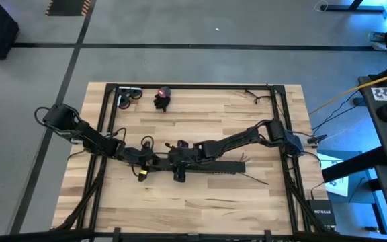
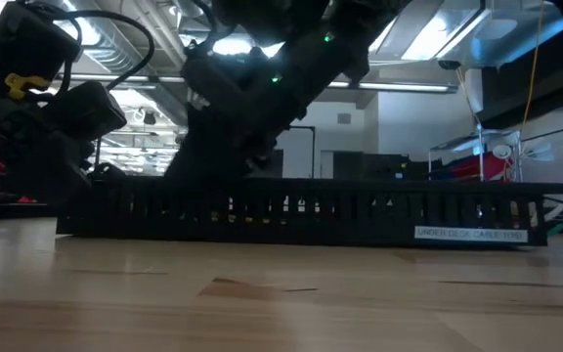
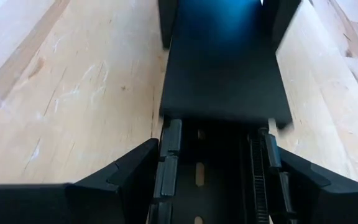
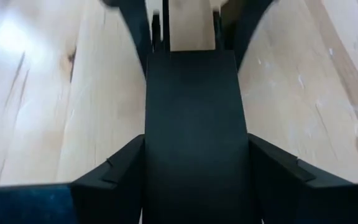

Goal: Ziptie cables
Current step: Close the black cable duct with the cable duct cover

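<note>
At the left end of the slotted bar [image 1: 213, 167], the left gripper [image 3: 213, 186] and right gripper [image 4: 194, 180] are both clamping it, apparently handling its flat cover [image 3: 225, 81]. Cables are showing on the table beside the bar's right end. Next, I judge, comes steadying the bar and fetching them.

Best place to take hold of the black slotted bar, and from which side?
Grip the black slotted bar across its narrow width, on the two long side walls, coming down from above: it lies flat on the table, long and slim. The left gripper grips it that way near one end.
</note>
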Controlling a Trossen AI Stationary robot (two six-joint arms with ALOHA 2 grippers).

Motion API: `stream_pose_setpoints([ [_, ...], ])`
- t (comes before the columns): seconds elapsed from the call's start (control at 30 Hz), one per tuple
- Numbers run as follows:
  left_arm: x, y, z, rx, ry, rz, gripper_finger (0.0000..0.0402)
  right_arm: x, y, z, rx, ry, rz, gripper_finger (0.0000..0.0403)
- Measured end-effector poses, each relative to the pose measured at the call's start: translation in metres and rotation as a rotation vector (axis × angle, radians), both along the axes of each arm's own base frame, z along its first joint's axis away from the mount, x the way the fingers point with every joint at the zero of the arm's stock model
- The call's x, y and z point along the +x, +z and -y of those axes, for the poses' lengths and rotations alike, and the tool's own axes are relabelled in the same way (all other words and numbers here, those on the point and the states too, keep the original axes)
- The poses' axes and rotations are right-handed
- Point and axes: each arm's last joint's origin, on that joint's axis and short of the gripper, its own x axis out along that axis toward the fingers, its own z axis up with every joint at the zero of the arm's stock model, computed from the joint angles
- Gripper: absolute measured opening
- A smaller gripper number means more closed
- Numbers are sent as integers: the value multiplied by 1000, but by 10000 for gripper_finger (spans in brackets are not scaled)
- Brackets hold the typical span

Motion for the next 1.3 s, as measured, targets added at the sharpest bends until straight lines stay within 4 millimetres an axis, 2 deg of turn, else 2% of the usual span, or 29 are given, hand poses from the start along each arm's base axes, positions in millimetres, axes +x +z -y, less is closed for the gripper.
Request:
stream_pose_setpoints([
  [0.2,5,3,1,30,-22,13,233,9,-2,5,32,-47,68,221],
  [0.53,4,2,2,43,-31,-6,232,20,-11,0,40,-57,103,221],
  [0.7,9,6,2,38,-13,34,232,31,-6,2,47,-69,181,221],
  [0.97,12,8,3,43,-13,39,232,27,-6,1,39,-67,123,221],
  [1.3,9,3,2,29,16,-40,232,20,-8,1,23,-41,27,221],
])
